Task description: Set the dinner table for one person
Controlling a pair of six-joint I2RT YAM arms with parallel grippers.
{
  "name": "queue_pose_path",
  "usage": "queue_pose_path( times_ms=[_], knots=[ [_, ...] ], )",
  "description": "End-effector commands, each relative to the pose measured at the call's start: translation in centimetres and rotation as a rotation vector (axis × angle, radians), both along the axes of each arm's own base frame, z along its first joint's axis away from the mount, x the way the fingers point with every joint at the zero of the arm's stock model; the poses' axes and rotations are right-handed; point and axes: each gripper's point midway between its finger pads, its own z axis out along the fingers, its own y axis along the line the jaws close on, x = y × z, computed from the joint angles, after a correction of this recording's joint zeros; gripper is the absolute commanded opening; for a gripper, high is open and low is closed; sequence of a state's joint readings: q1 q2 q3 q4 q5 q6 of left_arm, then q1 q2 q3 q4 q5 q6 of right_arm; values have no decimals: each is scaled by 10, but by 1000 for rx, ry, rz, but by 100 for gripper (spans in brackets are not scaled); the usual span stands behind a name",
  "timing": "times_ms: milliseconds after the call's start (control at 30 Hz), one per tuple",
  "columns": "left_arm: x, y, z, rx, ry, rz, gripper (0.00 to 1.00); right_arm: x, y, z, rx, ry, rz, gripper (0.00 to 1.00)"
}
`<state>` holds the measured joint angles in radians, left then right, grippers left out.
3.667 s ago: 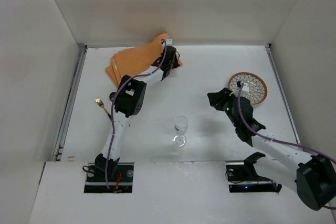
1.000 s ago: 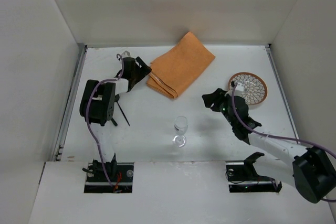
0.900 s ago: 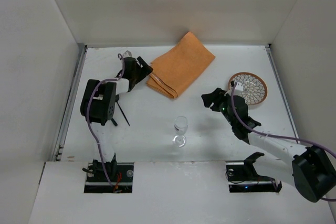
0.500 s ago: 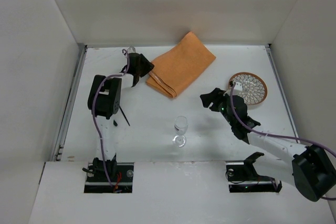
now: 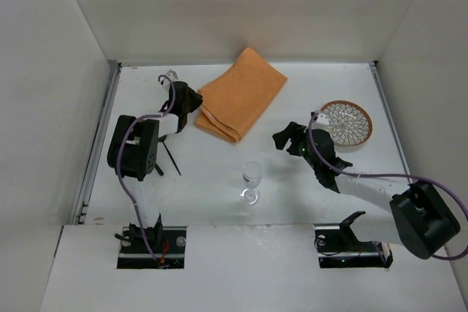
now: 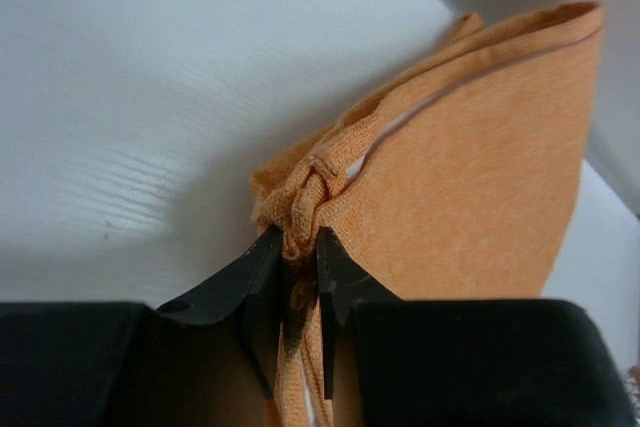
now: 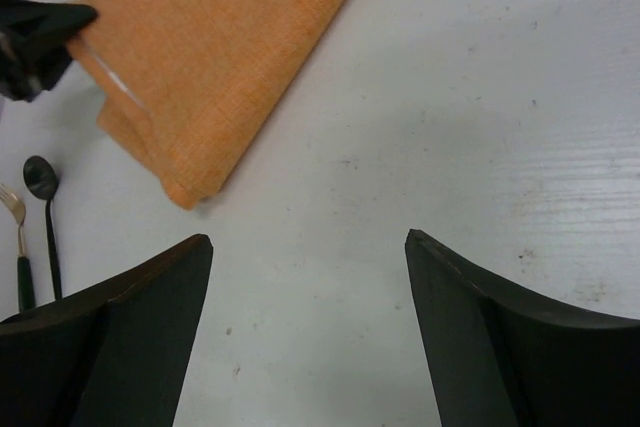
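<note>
The folded orange placemat (image 5: 239,93) lies on the white dinner table (image 5: 307,85) at the back centre. My left gripper (image 5: 192,104) is shut on the placemat's bunched left corner (image 6: 305,187), and the cloth is pinched between its fingertips (image 6: 262,252). My right gripper (image 5: 282,139) hovers open over bare table (image 7: 330,167) just right of the placemat (image 7: 220,47), with nothing between its fingers. A clear wine glass (image 5: 251,178) stands upright near the front centre. A patterned plate (image 5: 346,121) with a brown rim sits at the right.
A dark spoon (image 7: 43,187) and a fork (image 7: 14,209) lie left of the placemat; the spoon handle (image 5: 170,157) shows beside the left arm. White walls enclose the table on three sides, and a metal rail (image 5: 97,147) runs along its left edge.
The left gripper closed on the placemat's left corner and the cloth shifted slightly left. The right gripper opened wider and edged left toward the placemat.
</note>
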<state>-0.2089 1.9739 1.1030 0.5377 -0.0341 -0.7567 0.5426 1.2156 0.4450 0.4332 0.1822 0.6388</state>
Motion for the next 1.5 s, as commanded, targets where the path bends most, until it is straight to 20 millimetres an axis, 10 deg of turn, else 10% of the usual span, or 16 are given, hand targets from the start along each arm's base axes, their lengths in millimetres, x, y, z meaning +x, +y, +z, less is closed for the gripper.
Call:
queue_pose_path(
  times_ms=[0,200,400,567,667,833,1100,1233,1467],
  knots=[
    [8,19,91,-2,-245,84,5,25,20,30,87,-67,11,85],
    [4,-13,152,-69,-364,-11,5,41,34,29,166,-52,29,86],
    [-27,-138,204,-127,-473,-361,5,44,18,45,194,-93,-10,86],
    [-78,-238,204,-135,-520,-689,7,37,2,41,193,-95,-64,90],
    [-87,-265,191,-160,-483,-793,15,35,-4,35,185,-87,-80,93],
    [-83,-260,183,-196,-457,-807,52,33,-18,32,180,-83,-132,95],
    [-78,-223,213,-240,-531,-777,64,18,-71,40,108,-118,-351,95],
    [-50,-174,197,-243,-467,-629,63,23,-62,39,50,-91,-293,95],
    [2,-44,106,-74,-230,-217,63,71,-30,51,-8,-63,-109,94]
  ],
)
